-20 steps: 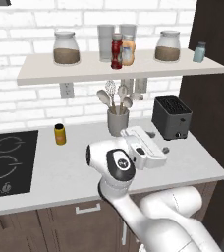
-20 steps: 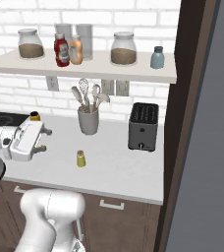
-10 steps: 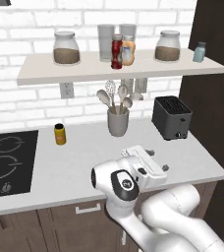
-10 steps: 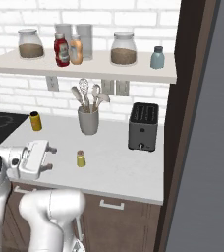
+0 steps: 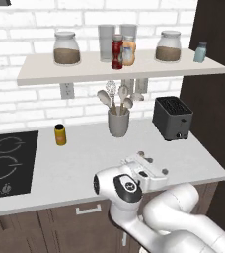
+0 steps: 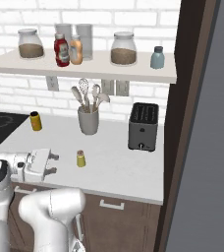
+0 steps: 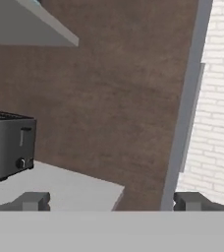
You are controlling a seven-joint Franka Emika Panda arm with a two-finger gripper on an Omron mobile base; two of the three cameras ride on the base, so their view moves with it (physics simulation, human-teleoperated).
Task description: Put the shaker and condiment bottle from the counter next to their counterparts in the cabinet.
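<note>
The yellow-green shaker point(image 6: 81, 158) stands on the counter point(image 6: 115, 169) near its front edge. My gripper point(image 6: 54, 164) hangs low just left of the shaker, open and holding nothing; it also appears from the other side, gripper point(image 5: 153, 162), and in the hand view, gripper point(image 7: 112, 202), with fingertips point(image 7: 35, 201) wide apart. The red condiment bottle point(image 5: 117, 52) stands on the open shelf point(image 5: 45, 74) beside the orange bottle point(image 5: 128, 53). The pale blue shaker point(image 5: 200, 52) stands at the shelf's right end.
A dark toaster point(image 6: 143, 127) stands at the counter's right, and a grey utensil holder point(image 6: 88, 120) stands by the wall. A yellow-orange jar point(image 5: 60, 134) stands near the black cooktop point(image 5: 6, 160). Glass jars point(image 5: 66, 48) share the shelf. A dark wood panel point(image 7: 109, 98) closes the right side.
The arm has dropped and drawn back toward the counter's front edge, bringing the hand lower. The jaws stayed open. The bottles and shakers have not moved.
</note>
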